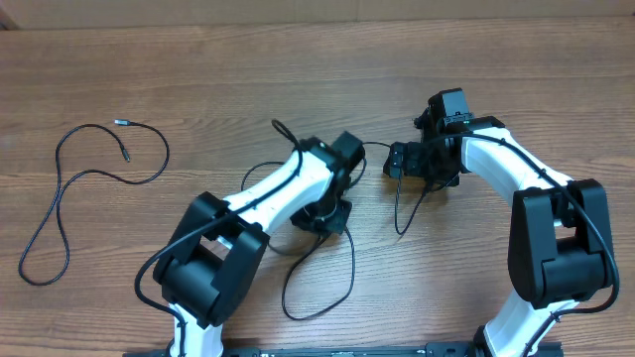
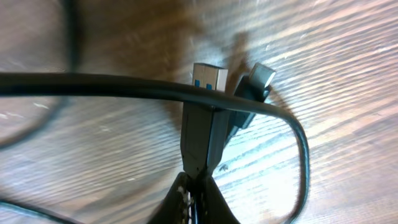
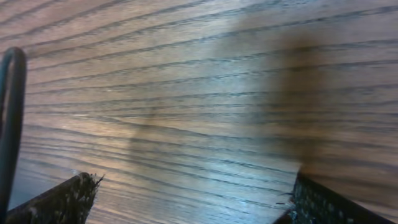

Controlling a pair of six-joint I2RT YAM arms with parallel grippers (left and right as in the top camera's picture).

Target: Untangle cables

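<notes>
Left jaws tight on a boxy metal-tipped plug [image 2: 202,124] among thin black cables [image 2: 124,87]; right jaws wide apart.

Two robot arms [image 1: 273,188], one loose cable [image 1: 167,157], one tangled cable bunch [image 1: 353,263]

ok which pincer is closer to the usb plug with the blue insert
Left. The left pincer is shut on the usb plug, pinching its dark rear end. The right pincer hangs open over bare table, with only a cable strand at its edge.
</notes>
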